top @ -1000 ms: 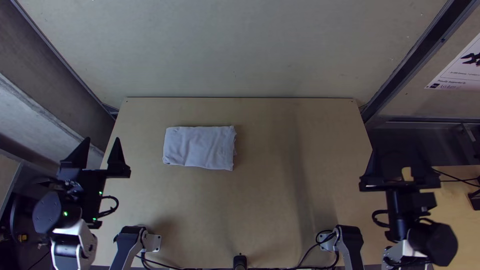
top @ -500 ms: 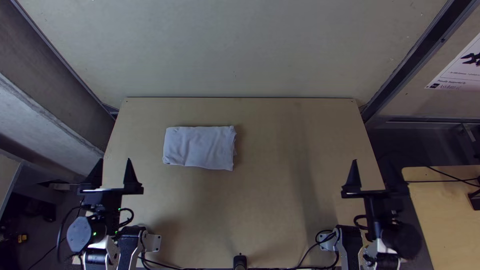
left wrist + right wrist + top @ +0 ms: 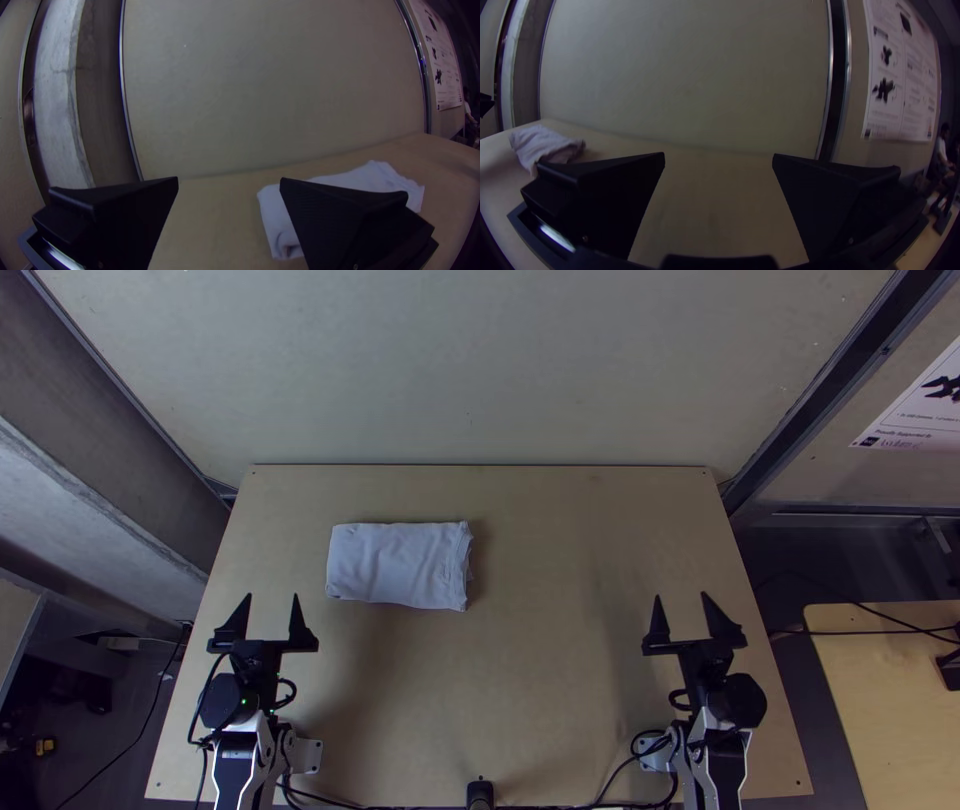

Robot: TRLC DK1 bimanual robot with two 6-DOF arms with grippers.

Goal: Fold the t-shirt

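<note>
The shirt lies on the worktop, nearer its far edge than its near edge, and more to its left edge. It is folded into a small, flat block. The left gripper is over the worktop near its near left corner, and the right gripper is near its near right corner. Both sets of jaws are wide open and hold nothing.

The shirt looks light and soft. It should bend and sag if picked up, and it will not break. Its layers could slide apart if just the top one is pinched. If it needs moving, the best grab is through all the layers, at the neat end facing the worktop's left edge. The end facing the right edge looks uneven, with loose bits poking out, so a pull there could open it up. It looks all done, so at most that end may want a gentle tidy.

The sleeves and neck are tucked out of sight, and so is the underside. I can't count the layers. In the left wrist view, a black finger covers part of the shirt. In the right wrist view, a dark tip is cut off by the edge.
</note>
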